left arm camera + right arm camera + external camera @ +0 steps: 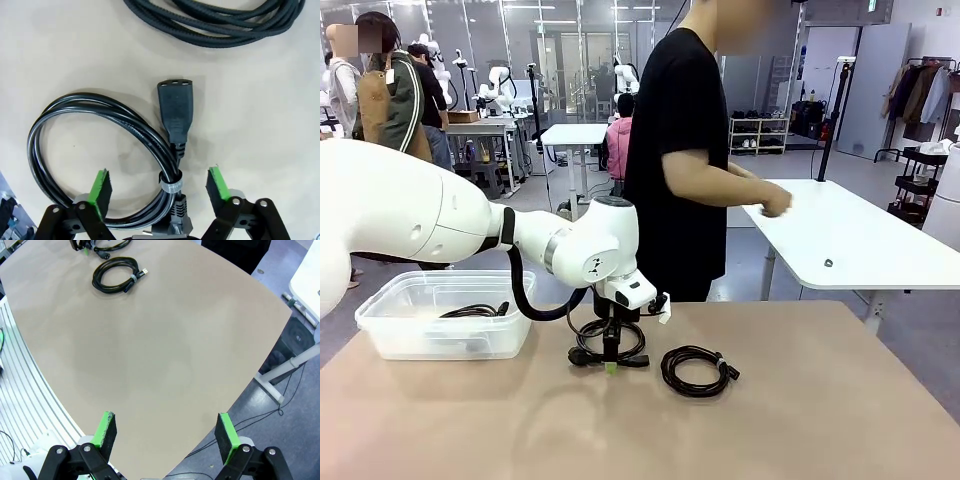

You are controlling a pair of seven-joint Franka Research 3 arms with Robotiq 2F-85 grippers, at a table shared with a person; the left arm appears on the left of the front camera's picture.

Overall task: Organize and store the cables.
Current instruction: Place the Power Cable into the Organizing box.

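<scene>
Black power cord (145, 135), coiled and tied, lay on the bench (820, 420) directly under the left tool (159, 174). The tool's green pads stood apart on either side of the tied section, gripping nothing. The step looked like the pick-up: next the jaws would need to close on that bundle, lift it and carry it to the clear plastic bin (380, 322), where one cable (470, 311) lay. A second coil (695, 370) lay just beside. The left arm reached in low, wrist turned straight down. The right tool (165, 432) hung wide and empty above the bench.
</scene>
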